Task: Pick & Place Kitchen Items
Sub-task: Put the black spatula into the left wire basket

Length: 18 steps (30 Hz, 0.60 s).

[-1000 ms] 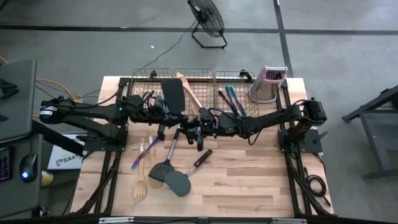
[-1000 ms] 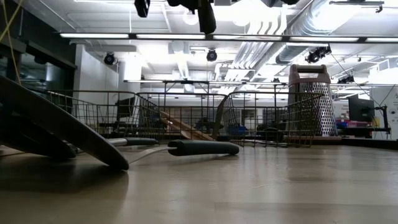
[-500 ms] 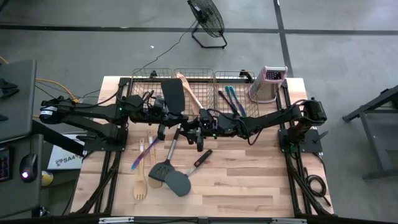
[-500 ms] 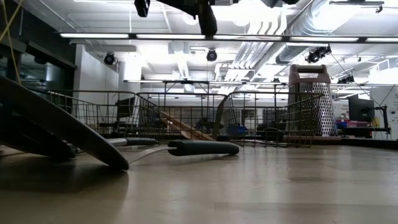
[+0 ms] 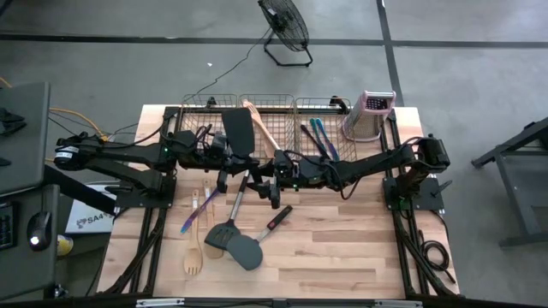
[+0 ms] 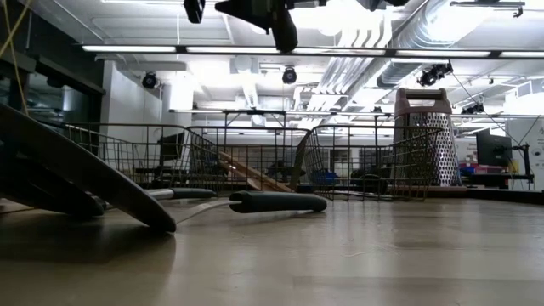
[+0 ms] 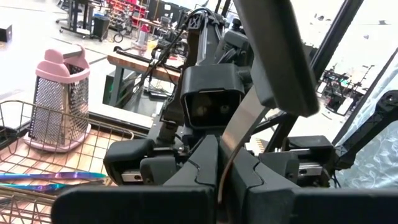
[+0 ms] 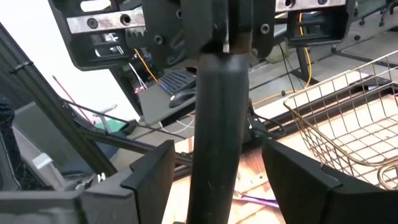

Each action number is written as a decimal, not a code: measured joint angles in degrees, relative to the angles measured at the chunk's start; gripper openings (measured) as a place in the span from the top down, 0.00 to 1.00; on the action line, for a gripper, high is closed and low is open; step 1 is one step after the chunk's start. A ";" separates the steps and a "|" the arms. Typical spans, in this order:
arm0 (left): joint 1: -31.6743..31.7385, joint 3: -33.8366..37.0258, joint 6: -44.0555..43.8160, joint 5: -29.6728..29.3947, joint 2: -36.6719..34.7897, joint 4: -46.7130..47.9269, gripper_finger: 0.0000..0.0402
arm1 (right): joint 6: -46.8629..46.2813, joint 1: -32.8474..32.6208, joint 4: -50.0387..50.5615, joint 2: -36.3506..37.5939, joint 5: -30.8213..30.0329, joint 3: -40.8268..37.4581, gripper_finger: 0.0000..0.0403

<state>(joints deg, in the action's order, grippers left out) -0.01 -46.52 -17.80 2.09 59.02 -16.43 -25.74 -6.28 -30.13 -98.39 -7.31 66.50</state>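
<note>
My left gripper is shut on a dark grey spatula held above the table's middle. The spatula's blade is toward the far side, and its dark handle runs toward my right gripper. My right gripper is open. Its two fingers stand on either side of the handle without touching it. Other utensils lie on the table below: two dark spatulas, wooden spoons and a purple-blue piece. My left gripper pinches the spatula's metal shank between its two fingers, just beside where the shank meets the dark handle. The spatula is lifted clear of the table, with its handle reaching out toward my right gripper.
Three wire baskets stand along the far edge. A wooden spoon leans in the middle one, and blue-teal pieces lie in the right one. A metal grater stands at the far right. The near half of the table's right side is bare wood.
My right gripper has opened wider around the held spatula's handle. My left gripper and the spatula have stayed where they were.
</note>
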 joint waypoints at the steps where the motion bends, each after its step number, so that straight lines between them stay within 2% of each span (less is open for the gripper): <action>1: 0.00 0.00 0.00 -0.05 -0.02 0.02 1.00 | 0.02 0.00 -0.01 0.02 0.00 0.00 0.41; 6: 0.00 0.00 0.04 -0.42 -0.61 0.79 1.00 | 0.04 0.00 1.28 0.12 0.00 0.00 0.41; 11: 0.00 0.00 1.02 -3.09 -3.20 4.52 1.00 | 0.04 0.00 8.83 1.97 0.00 0.02 0.41; 18: 0.00 0.00 1.07 -10.67 -7.15 10.84 1.00 | 0.01 0.02 16.29 5.44 -0.29 0.02 0.41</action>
<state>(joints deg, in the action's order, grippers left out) -0.01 -46.52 -16.73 -8.58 51.88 -5.58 -25.72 -6.26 -13.84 -92.95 -7.60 66.52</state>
